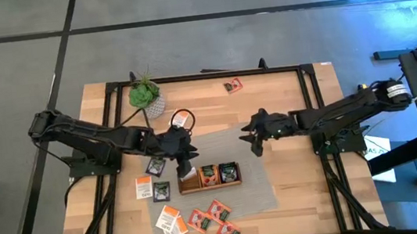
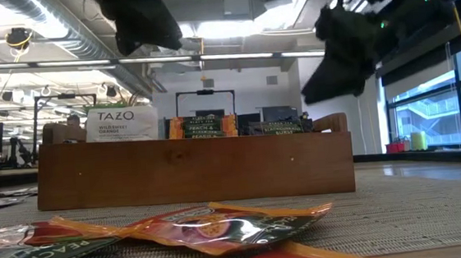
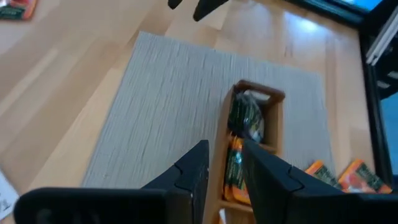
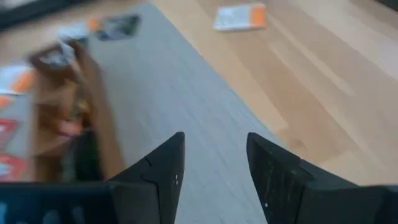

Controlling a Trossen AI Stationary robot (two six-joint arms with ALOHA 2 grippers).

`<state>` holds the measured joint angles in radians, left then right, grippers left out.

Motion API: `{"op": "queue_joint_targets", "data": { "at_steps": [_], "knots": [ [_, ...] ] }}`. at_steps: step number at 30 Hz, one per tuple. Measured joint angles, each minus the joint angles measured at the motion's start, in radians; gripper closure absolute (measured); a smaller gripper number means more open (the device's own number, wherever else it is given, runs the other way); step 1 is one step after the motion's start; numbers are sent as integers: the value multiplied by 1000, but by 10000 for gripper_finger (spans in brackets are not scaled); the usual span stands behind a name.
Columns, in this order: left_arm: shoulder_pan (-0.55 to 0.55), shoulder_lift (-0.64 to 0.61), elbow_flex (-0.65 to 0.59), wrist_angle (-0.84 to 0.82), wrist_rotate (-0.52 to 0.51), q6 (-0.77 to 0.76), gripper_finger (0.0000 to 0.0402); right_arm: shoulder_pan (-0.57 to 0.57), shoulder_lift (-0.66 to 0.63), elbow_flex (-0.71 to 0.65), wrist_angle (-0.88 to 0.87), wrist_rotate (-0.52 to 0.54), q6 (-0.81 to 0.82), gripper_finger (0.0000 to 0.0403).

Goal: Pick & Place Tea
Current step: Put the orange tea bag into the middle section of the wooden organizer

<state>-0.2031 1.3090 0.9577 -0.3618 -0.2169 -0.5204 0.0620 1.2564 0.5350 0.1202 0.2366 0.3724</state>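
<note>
The brown wooden tray (image 1: pixel 210 185) stands on a grey mat (image 1: pixel 227 142). Tea sachets stand upright in its three compartments: a white one (image 2: pixel 121 123), an orange one (image 2: pixel 203 126) and a dark one (image 2: pixel 276 127). Loose tea lies flat near the table's front: red sachets (image 1: pixel 208 218), white-and-orange ones (image 1: pixel 171 222), and dark ones (image 1: pixel 157 167) left of the tray. My left gripper (image 1: pixel 186 160) (image 3: pixel 225 149) hovers over the tray's left end, open, with nothing between its fingers. My right gripper (image 1: pixel 253 145) (image 4: pixel 215 140) hangs open and empty over the mat, beyond the tray's right end.
A small green plant (image 1: pixel 145 95) in a white pot stands at the far left. One white-and-orange sachet (image 1: pixel 183 120) lies near it, and a red one (image 1: pixel 230 85) lies by the far edge. Bare wood (image 1: pixel 308 161) stretches to the right of the mat.
</note>
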Motion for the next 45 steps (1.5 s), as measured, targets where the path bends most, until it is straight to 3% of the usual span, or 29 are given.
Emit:
{"op": "queue_joint_targets", "data": {
  "at_steps": [11, 17, 25, 29, 33, 36, 39, 45],
  "knots": [
    [-3, 0, 0, -129, -113, -54, 307, 0, 124, 0, 93, 182, -62, 228],
    [-26, 0, 0, -144, -112, -87, 311, 0, 123, 0, 221, 186, -70, 228],
    [-53, 0, 0, -274, -146, -258, 306, -1, 122, 0, 375, 138, -132, 228],
    [-43, 0, 0, -325, -181, -306, 307, -24, 122, 0, 403, 205, -141, 228],
    [-35, 0, 0, -332, -215, -302, 311, -94, 122, 0, 379, 224, -142, 228],
    [-30, 0, 0, -331, -230, -289, 309, -186, 122, 6, 348, 138, -140, 228],
    [-30, 0, 0, -331, -259, -289, 307, -298, 122, 65, 211, 41, -148, 228],
    [-30, 0, 0, -331, -322, -289, 307, -499, 150, 221, -94, -47, -220, 228]
  ]
}}
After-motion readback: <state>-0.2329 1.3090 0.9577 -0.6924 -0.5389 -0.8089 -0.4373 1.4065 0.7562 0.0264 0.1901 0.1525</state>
